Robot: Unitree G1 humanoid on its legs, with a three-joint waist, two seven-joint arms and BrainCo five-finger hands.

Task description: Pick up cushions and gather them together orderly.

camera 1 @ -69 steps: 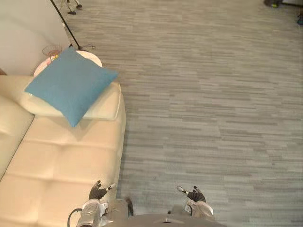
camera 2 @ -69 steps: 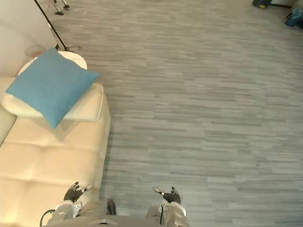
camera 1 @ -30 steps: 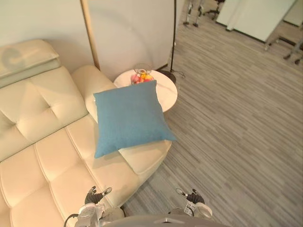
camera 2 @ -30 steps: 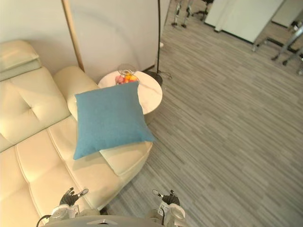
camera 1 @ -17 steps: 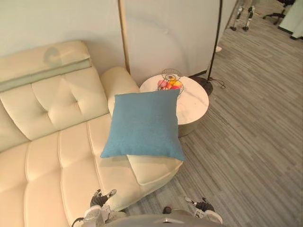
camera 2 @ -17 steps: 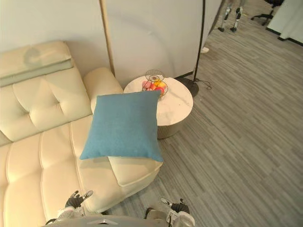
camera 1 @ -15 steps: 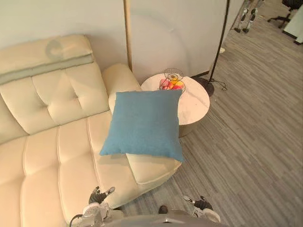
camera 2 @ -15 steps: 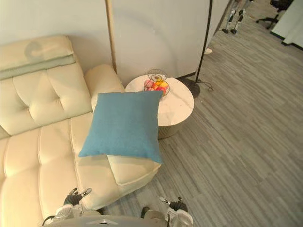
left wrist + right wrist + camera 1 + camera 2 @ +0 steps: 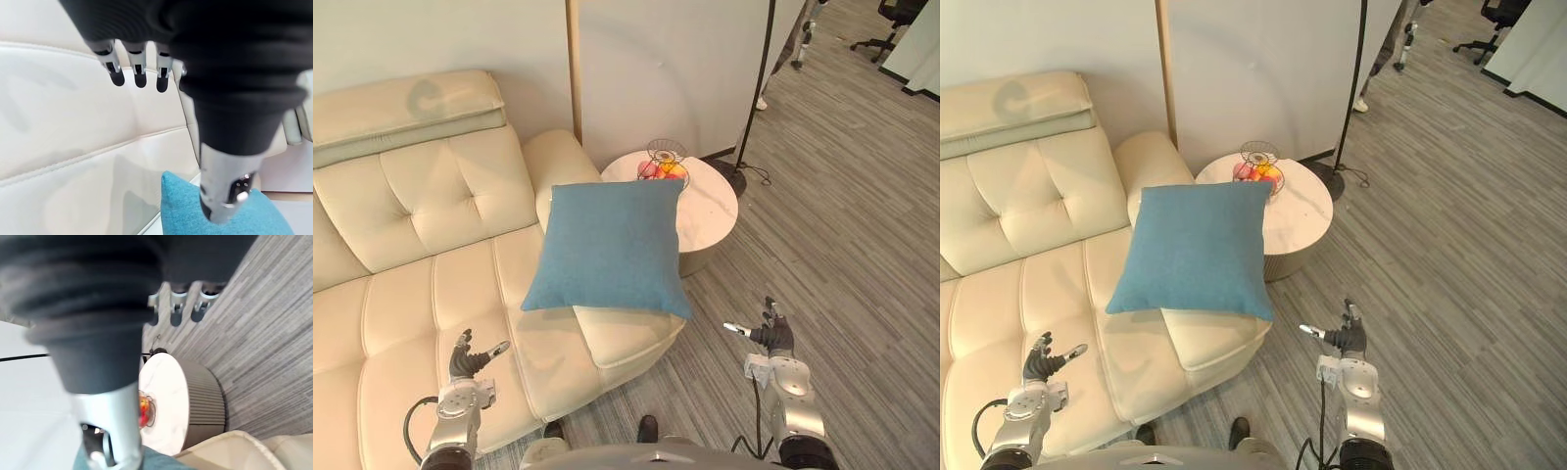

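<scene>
A blue square cushion (image 9: 610, 245) lies tilted on the right end of a cream leather sofa (image 9: 431, 206), its top corner reaching over the side table. Its corner also shows in the left wrist view (image 9: 183, 205). My left hand (image 9: 464, 363) hovers over the sofa seat, below and left of the cushion, open and empty, with straight fingers (image 9: 139, 73). My right hand (image 9: 773, 339) is raised over the floor to the right of the sofa's end, open and holding nothing. Neither hand touches the cushion.
A round white side table (image 9: 713, 204) stands behind the cushion with a wire basket of fruit (image 9: 663, 163) on it. A floor lamp pole (image 9: 761, 88) and a wooden post (image 9: 574, 69) rise by the wall. Grey plank floor (image 9: 862, 196) stretches to the right.
The camera has swung from the floor round to the sofa. Since half a second ago both hands have risen and spread apart, the left over the seat and the right over the floor.
</scene>
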